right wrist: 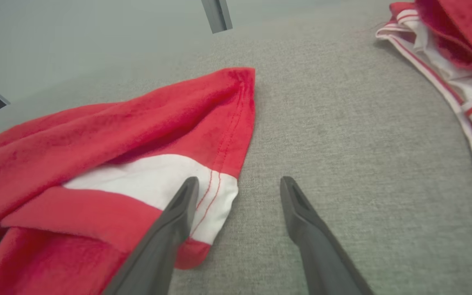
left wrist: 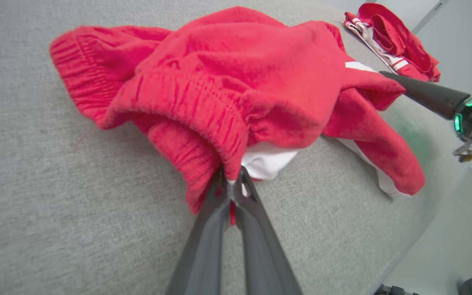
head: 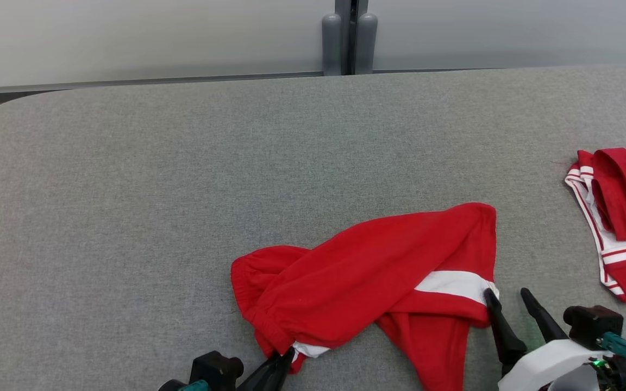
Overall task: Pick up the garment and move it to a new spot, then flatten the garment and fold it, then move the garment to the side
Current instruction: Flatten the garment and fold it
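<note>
Garment, red fleecy cloth with white panels and an elastic-gathered band, lies bunched on the grey fabric-covered table, near the front edge, centre to right of centre in the head view. Left gripper is at the garment's lower left corner, jaws pinched fully together on the gathered red edge where a white patch shows. In the left wrist view the cloth is clamped between the two dark fingers, with the rest of the fabric heaped beyond them. Right gripper is at the garment's right end, jaws spread wide, gripping nothing. In the right wrist view one finger overlaps the white band by the stitched hem, the other is over bare table just beside that hem; can't tell if the first finger touches the cloth. Second red garment with red-and-white striped trim sits at the table's right side, well apart from the first. Two grey rounded posts stand against a pale wall behind the far edge.
</note>
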Motion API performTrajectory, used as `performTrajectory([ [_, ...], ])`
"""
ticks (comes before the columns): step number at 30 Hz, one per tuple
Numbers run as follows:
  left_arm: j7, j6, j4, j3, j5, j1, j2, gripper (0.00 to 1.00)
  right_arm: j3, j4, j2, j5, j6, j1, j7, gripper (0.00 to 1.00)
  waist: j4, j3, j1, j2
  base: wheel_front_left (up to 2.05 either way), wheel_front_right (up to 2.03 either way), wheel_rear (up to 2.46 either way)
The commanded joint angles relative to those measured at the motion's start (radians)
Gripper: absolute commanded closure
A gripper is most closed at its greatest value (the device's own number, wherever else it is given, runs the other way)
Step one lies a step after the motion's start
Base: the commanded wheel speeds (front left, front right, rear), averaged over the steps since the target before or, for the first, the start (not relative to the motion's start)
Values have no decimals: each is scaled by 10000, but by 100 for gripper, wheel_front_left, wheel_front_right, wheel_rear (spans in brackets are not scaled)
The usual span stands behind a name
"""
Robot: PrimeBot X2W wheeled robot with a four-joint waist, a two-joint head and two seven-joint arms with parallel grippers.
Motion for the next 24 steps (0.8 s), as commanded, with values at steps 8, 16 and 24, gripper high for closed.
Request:
performTrajectory([
  [8,-287,-41,215,-24,113,-488,-77,100,777,1686,-95,302,2,-629,485,100,273,265,0,-1,0,0,0],
  [16,-551,94,-247,137,279,-743,134,100,593,1214,-585,620,-10,-800,-433,100,125,248,0,-1,0,0,0],
  [24,-460,356,-1360,657,432,-1191,733,100,187,156,-1003,465,-9,-1084,-801,100,-54,28,0,-1,0,0,0],
])
